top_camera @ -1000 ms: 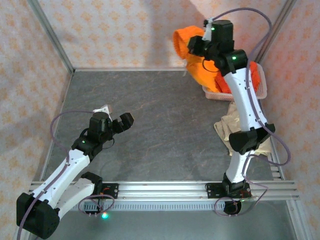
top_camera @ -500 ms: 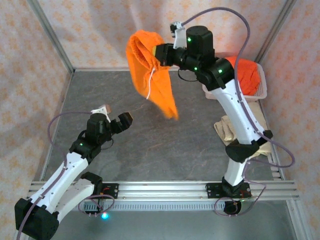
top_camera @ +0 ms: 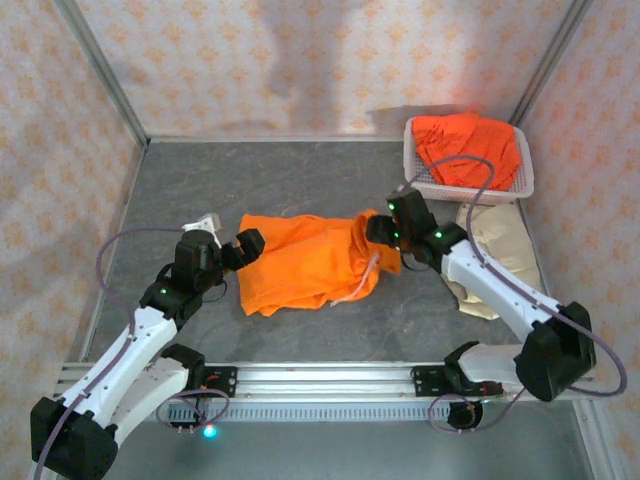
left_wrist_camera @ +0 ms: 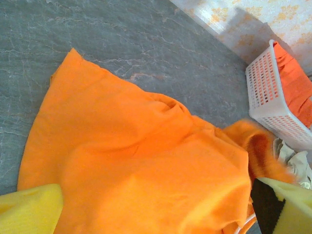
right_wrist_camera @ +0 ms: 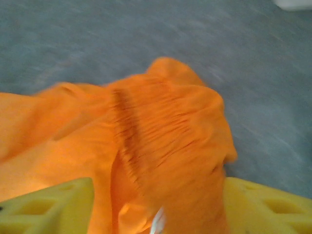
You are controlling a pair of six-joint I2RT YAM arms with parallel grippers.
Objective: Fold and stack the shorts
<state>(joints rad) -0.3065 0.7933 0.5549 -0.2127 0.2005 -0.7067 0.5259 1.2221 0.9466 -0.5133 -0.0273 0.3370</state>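
Orange shorts (top_camera: 300, 262) lie crumpled mid-worktop (top_camera: 300, 190), elastic waist (right_wrist_camera: 161, 131) bunched at their right end, white drawstring (top_camera: 362, 283) trailing near. Left hand (top_camera: 248, 245) gapes wide at their left edge; right hand (top_camera: 377, 231) straddles the waist, fingers apart.

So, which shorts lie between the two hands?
The orange shorts at the middle of the table. The other orange pair is heaped in the white basket; the beige pair lies beside it.
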